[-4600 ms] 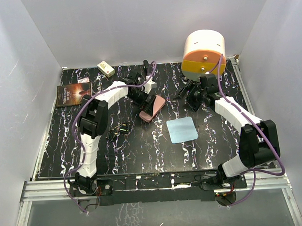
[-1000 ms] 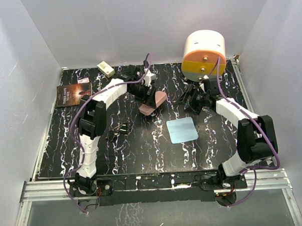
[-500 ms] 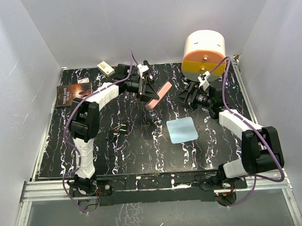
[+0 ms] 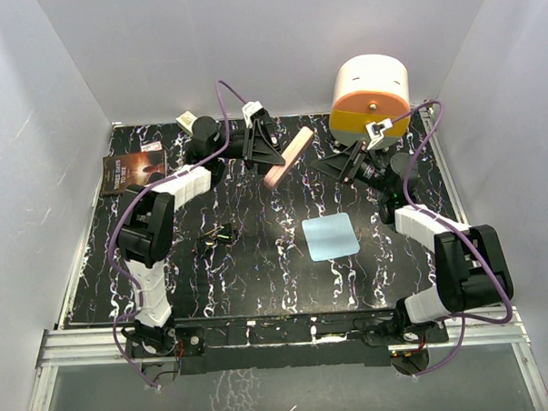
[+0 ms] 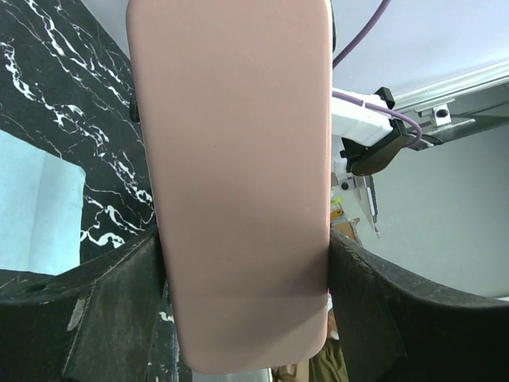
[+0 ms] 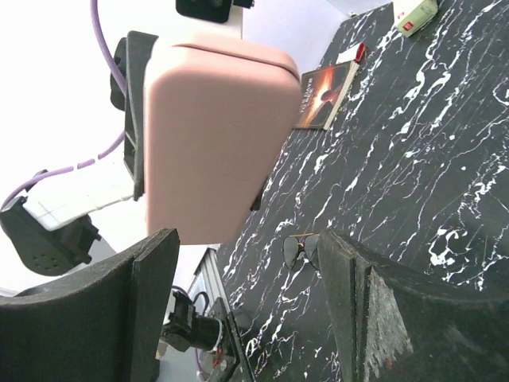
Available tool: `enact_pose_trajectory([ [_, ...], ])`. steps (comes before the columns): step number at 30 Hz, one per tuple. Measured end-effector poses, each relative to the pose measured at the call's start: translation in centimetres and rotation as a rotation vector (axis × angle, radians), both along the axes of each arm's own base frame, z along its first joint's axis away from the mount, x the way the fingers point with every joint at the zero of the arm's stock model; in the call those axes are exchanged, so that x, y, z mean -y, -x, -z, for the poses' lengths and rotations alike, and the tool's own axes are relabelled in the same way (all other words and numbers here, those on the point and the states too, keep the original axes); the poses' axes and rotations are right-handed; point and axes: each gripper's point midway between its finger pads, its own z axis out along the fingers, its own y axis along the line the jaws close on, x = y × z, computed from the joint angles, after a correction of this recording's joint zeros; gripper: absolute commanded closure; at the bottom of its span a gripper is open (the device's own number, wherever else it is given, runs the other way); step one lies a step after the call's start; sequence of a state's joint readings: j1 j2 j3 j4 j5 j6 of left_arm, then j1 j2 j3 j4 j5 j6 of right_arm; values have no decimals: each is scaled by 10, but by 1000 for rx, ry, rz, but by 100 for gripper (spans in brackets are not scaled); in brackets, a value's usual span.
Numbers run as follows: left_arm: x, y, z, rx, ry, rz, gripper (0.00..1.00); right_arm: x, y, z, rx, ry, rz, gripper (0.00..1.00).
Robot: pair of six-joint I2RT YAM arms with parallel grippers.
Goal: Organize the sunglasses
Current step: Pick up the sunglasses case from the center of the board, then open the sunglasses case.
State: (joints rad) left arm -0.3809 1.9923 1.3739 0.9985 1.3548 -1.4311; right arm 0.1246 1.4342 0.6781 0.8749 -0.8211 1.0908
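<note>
The pink case (image 4: 287, 157) is being held aloft in left jaws (right jaws apart), sunglasses (image 4: 217, 235) lying uncased at its seven o'clock.

Arms (image 4: 178, 184): white links, black joints
Cables (image 6: 96, 20): purple, looped loosely along both arms
Fingers (image 6: 151, 310): broad, matte black, scuffed

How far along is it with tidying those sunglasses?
Done: the pink case is off the table, gripped by the left end effector. In hand: the open right end effector faces it, perhaps to open it. Left: the sunglasses lie on the table, not yet cased.
</note>
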Motion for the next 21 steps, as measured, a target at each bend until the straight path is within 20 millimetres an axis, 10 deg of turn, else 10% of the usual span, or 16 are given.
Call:
enact_pose_trajectory([
  [21, 4, 22, -11, 52, -29, 16, 100, -47, -4, -41, 97, -39, -119, 19],
])
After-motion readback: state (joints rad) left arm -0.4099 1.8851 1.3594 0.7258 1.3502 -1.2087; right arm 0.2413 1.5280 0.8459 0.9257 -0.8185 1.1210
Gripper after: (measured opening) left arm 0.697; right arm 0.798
